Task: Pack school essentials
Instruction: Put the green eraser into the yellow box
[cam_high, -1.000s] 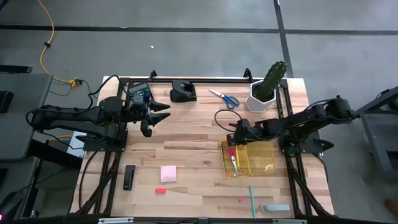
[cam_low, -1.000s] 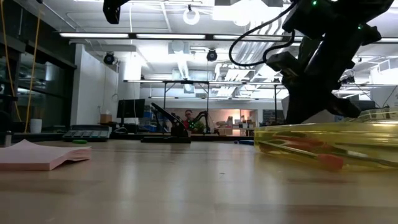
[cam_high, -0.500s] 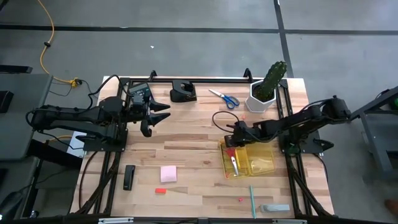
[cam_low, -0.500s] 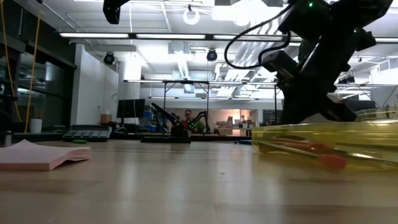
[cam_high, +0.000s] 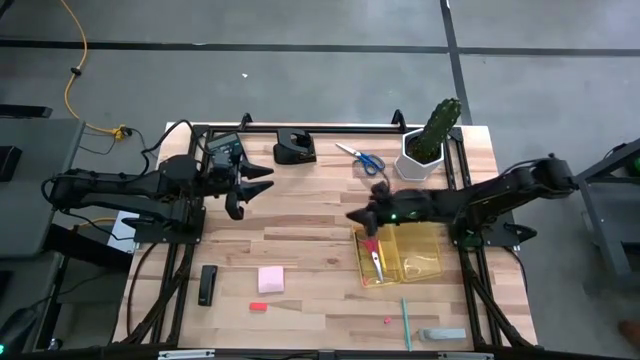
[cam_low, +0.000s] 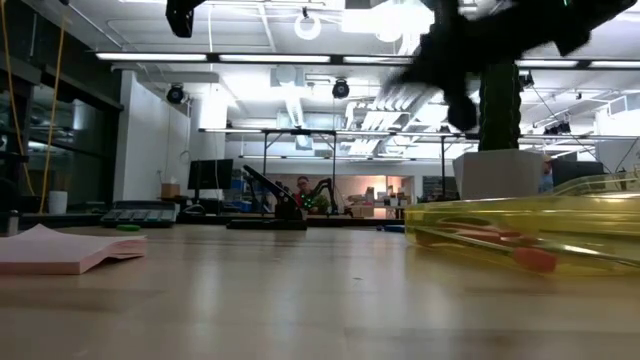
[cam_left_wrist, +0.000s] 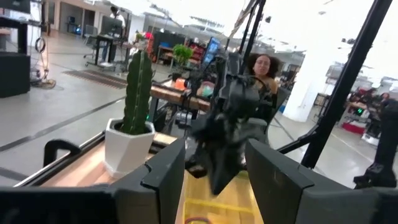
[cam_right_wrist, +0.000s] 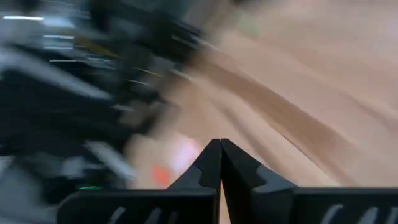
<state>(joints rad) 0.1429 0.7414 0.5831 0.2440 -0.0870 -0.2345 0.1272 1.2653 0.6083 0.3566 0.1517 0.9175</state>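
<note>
The clear yellow tray (cam_high: 425, 262) lies on the table's right half with the red-handled scissors (cam_high: 375, 262) flat inside it, their red handle (cam_low: 530, 258) showing through its wall. My right gripper (cam_high: 362, 216) hangs shut above the tray's far-left corner, holding nothing; its tips meet in the right wrist view (cam_right_wrist: 219, 146). My left gripper (cam_high: 255, 186) waits open in the air at the far left (cam_left_wrist: 216, 163). The blue-handled scissors (cam_high: 362, 157), pink sticky pad (cam_high: 271, 280), teal pen (cam_high: 406, 322) and red bits (cam_high: 258, 307) lie flat on the table.
The cactus in its white pot (cam_high: 428, 145) stands at the far right, beside the blue scissors. A black dock (cam_high: 294, 148) sits at the far edge, a black bar (cam_high: 207, 285) near left, a grey piece (cam_high: 442, 334) at the near right edge. Bare wood lies mid-table.
My right gripper has risen from low over the tray's far-left corner, clear of the tray, and has swung a little toward the table's left and far edge; it is blurred with motion. The red-handled scissors stay in the tray.
</note>
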